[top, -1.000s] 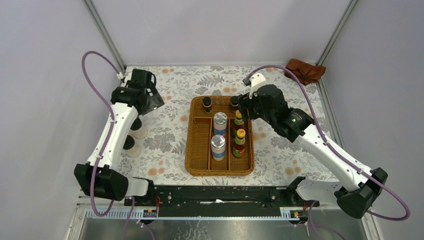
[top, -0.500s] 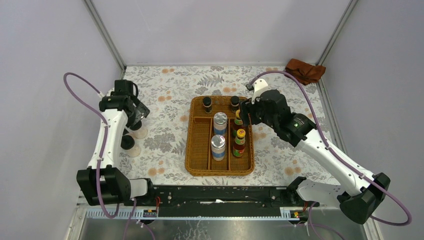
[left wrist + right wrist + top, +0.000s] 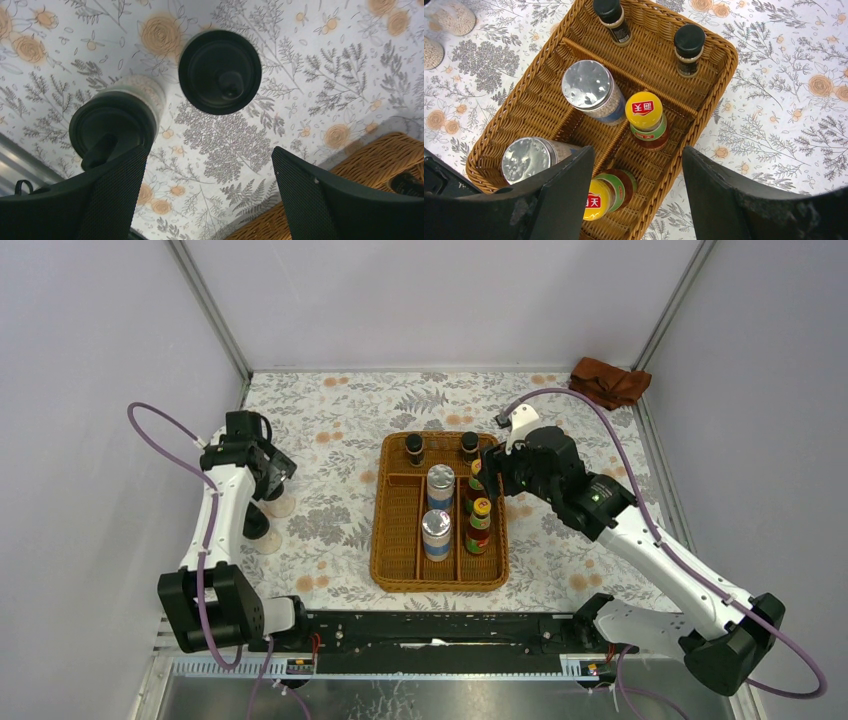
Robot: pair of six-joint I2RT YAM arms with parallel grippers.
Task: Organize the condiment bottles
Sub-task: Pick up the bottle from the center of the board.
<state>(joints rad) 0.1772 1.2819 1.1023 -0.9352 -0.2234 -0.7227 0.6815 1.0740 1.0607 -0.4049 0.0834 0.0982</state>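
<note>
While the left gripper [image 3: 207,162] hung released over the flowered table [image 3: 350,60], two black-lidded jars [image 3: 220,71] [image 3: 112,125] stood below it, outside the wicker tray [image 3: 719,75]. Tray held:
- dark bottles [image 3: 612,20] [image 3: 687,47], far compartment
- silver-lidded shakers [image 3: 591,90] [image 3: 526,159], middle lane
- red sauce bottles [image 3: 646,117] [image 3: 604,197], right lane

The right gripper [image 3: 636,160] hung above, released, holding nothing.

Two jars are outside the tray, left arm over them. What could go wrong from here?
1. The black-lidded jars stand close together; the open left hand, closing on one, might knock the other over.
2. The open right hand hangs over the tray, above the sauce bottles; a dip or sweep could tip them.
</note>
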